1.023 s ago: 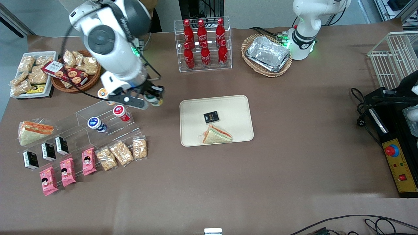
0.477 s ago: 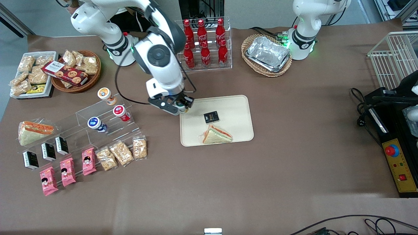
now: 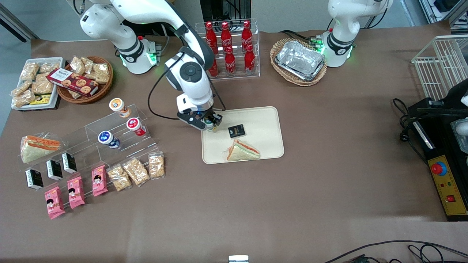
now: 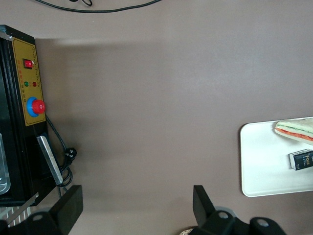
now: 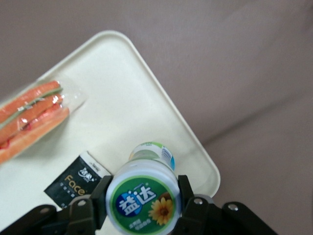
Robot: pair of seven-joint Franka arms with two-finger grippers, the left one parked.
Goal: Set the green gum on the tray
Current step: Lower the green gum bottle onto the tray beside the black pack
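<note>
Mid-counter, over tray corner nearest working arm: gripper clamped on green gum, bottle held above tray surface. Descent best kept vertical, release low; black packet and sandwich to be avoided.

A wrapped sandwich and a small black packet lay close together, while red cola bottles stood in a clear rack, near a wicker basket of foil trays.
</note>
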